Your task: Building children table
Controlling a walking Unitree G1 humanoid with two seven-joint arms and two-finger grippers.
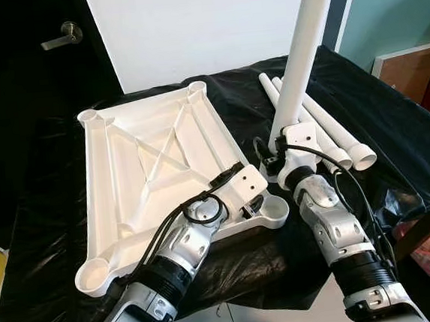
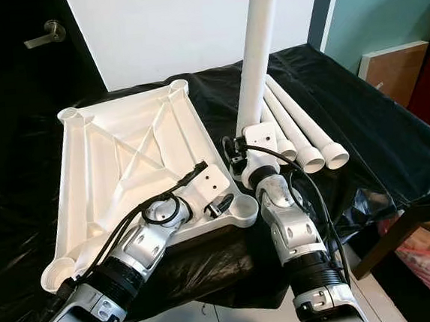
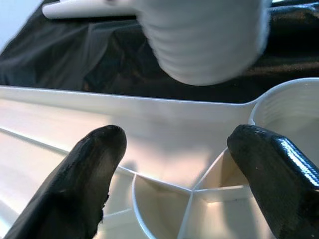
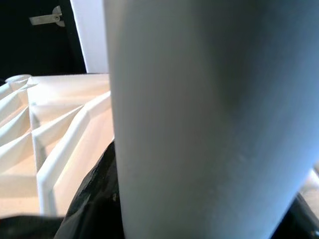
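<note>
- Black plastic sheeting covers the work surface; behind it stand a white wall panel and a dark door with a lever handle.
- Upside-down white tabletop: lies on the sheeting with its ribbed underside facing up and a round leg socket at each corner.
- Near-right corner socket: sits at the front edge of the tabletop, just beside both grippers.
- Left gripper: rests over the tabletop right beside that corner socket; in the left wrist view its two black fingers are spread apart above the ribs, holding nothing.
- Right gripper: clamped around the lower end of a white table leg, which stands nearly upright, just to the right of the corner socket.
- Threaded bottom end of the held leg: in the left wrist view it hangs above the sheeting, beside the socket rim and not inside it.
- Three spare white legs: lie side by side on the sheeting to the right of the tabletop, behind the held leg.
</note>
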